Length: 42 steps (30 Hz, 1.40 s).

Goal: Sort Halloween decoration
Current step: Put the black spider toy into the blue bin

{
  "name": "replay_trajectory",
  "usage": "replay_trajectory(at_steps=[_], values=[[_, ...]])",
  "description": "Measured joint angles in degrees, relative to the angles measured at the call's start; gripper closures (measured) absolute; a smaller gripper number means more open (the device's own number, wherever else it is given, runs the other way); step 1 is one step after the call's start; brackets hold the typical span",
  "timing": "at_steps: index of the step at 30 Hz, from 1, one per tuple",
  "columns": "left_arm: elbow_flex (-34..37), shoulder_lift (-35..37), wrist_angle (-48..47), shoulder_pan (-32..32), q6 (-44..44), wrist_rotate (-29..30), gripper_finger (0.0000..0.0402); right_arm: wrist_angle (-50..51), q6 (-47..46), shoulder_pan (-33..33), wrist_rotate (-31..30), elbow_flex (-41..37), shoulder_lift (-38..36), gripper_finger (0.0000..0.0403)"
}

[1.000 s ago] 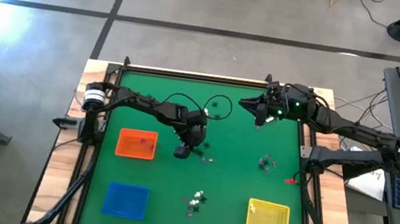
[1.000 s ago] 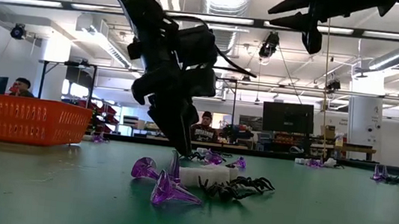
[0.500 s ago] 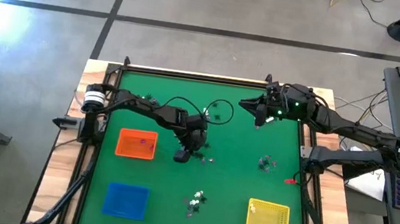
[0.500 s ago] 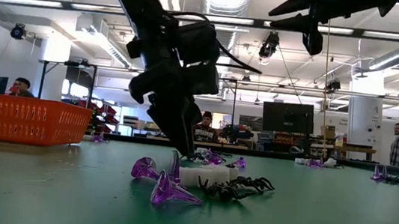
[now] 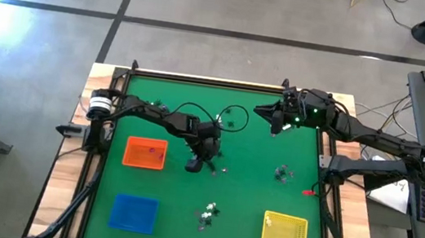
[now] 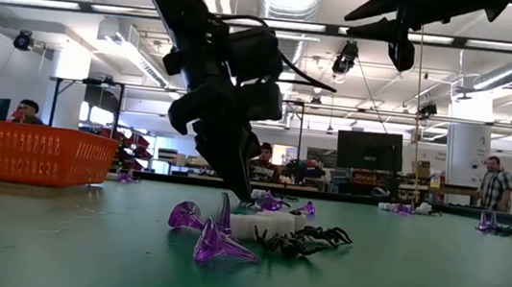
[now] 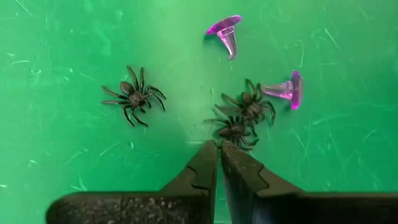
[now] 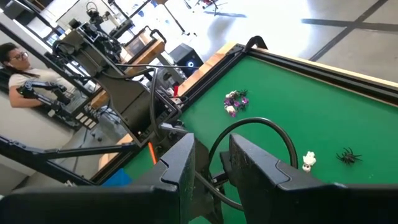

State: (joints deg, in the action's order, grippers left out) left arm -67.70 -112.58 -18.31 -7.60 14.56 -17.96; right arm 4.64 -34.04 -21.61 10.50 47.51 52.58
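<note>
The Halloween decoration lies in small heaps on the green table. In the left wrist view I see black spiders [image 7: 132, 96] [image 7: 233, 129] and two purple cone-shaped trinkets [image 7: 225, 30] on the cloth. My left gripper [image 7: 218, 144] is shut, low over the heap at mid-table [image 5: 220, 169], its tips right by the nearest spider. My right gripper [image 8: 211, 146] hangs open high over the table's far middle [image 5: 261, 109], with nothing between its fingers. Another heap [image 6: 265, 230] of purple, white and black trinkets lies near the front edge. My left gripper points down with its shut fingertips [image 7: 210, 152] right beside the legs of the nearest black spider [image 7: 225, 133]. Whether they touch a leg or have one between them I cannot tell.
An orange tray [image 5: 145, 153] stands left of my left gripper, a blue tray [image 5: 133, 212] at the near left and a yellow tray [image 5: 285, 231] at the near right. More trinkets lie at the right [image 5: 283, 174] and far middle [image 5: 235, 115]. People show in the room behind.
My left gripper has edged a little toward the table's right, staying low at the mid-table heap. The trinkets have not moved.
</note>
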Motion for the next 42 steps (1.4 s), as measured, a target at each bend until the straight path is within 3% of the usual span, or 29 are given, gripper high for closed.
replay_trajectory(at_steps=[22,30,42], values=[[0.13,0.85,-5.67,-2.03,-0.1,0.89,0.0401,1.09,-0.05,1.25,0.0,-0.02,0.02,0.031],[-2.03,0.88,-6.93,-1.67,-2.88,-6.45,0.04,1.09,0.09,1.88,-0.12,-0.02,0.02,0.031],[-6.86,0.99,-13.65,-0.73,-1.94,-3.42,0.0315,1.57,0.02,1.86,-1.53,-0.02,0.02,0.031]])
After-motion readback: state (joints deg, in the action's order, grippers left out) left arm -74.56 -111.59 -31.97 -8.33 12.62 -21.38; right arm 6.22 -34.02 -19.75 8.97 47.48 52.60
